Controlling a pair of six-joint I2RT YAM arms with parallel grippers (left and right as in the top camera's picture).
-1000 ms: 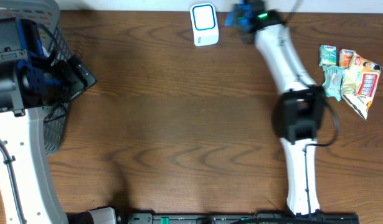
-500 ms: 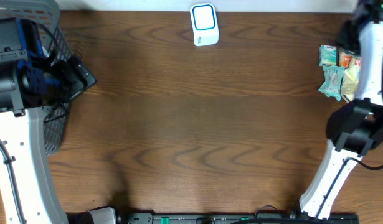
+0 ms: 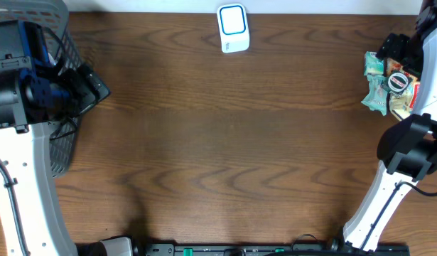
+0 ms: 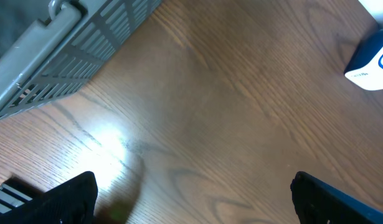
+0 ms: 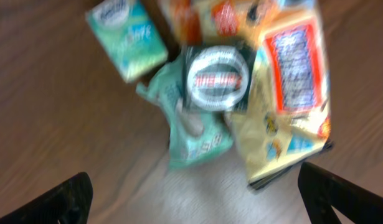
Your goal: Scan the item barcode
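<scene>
Right gripper (image 5: 194, 190) spread above snack packets (image 5: 288, 81), labels blurred unreadable.

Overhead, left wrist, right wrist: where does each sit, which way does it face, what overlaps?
Overhead: above the table, straight down; left arm and right arm show.
Left wrist: beside the basket, slanting across the wood to the scanner; left fingertips at the bottom corners.
Right wrist: over the snack pile, facing down, blurred; right fingertips at the bottom corners.
Shared: overhead also sees basket, scanner and pile.
</scene>
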